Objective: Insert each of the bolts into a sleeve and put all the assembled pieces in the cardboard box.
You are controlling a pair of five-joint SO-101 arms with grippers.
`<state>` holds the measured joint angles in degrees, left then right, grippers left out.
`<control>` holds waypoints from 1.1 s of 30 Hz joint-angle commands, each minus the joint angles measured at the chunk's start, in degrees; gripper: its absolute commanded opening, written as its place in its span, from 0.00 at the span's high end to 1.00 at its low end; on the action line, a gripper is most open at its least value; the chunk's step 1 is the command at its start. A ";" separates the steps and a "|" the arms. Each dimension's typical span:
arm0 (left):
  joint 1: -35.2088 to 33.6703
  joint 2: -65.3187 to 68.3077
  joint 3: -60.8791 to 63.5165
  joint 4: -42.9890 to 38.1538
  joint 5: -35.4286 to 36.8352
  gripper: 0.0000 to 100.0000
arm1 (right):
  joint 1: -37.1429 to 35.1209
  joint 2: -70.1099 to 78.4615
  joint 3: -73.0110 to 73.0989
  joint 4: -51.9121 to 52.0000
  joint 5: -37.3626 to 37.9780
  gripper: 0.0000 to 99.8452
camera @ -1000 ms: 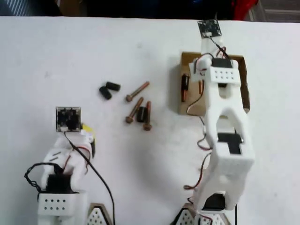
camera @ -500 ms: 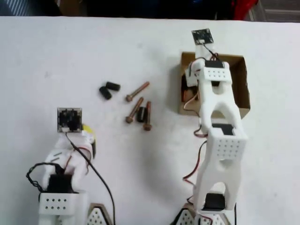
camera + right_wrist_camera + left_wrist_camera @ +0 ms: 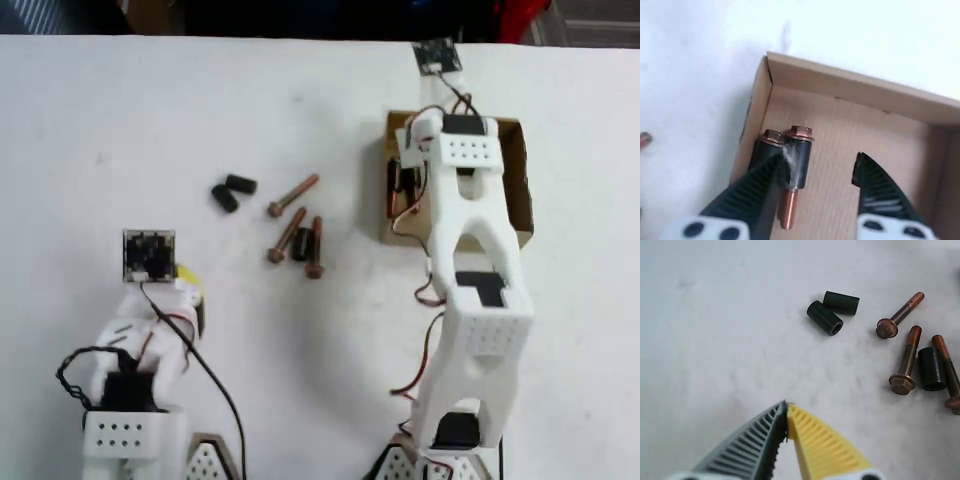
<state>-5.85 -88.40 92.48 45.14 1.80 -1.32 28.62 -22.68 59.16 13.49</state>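
Left claw (image 3: 786,414) sitting closed and empty above table (image 3: 715,340), near side. Farther out, three bolts (image 3: 904,362) lying loose, one sleeve (image 3: 931,368) resting between two of them, touching. Two more sleeves (image 3: 825,317) lying side by side beyond. Right claw (image 3: 819,160) hovering open over cardboard box (image 3: 850,82), gripping nothing. Two sleeved bolts (image 3: 800,152) lying inside against box wall.
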 commanded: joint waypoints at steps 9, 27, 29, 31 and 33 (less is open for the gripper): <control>-0.40 -0.75 -1.32 0.09 -0.70 0.98 | -8.04 -21.85 -2.73 14.90 0.18 0.81; -2.42 -15.52 -4.92 16.62 -0.79 0.98 | -23.78 -38.46 -0.79 34.24 0.09 0.89; -2.95 -15.60 -5.01 16.62 -0.79 0.98 | -23.60 -38.20 2.20 34.07 -1.32 0.89; -2.86 -15.87 -4.92 16.70 -0.70 0.98 | -23.52 -37.58 6.59 31.96 -3.87 0.89; -2.86 -15.87 -4.92 16.70 -0.53 0.98 | -23.52 -36.88 11.25 28.62 -5.45 0.89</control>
<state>-8.13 -103.78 90.81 61.49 1.80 -24.44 -7.69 -15.56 91.52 10.42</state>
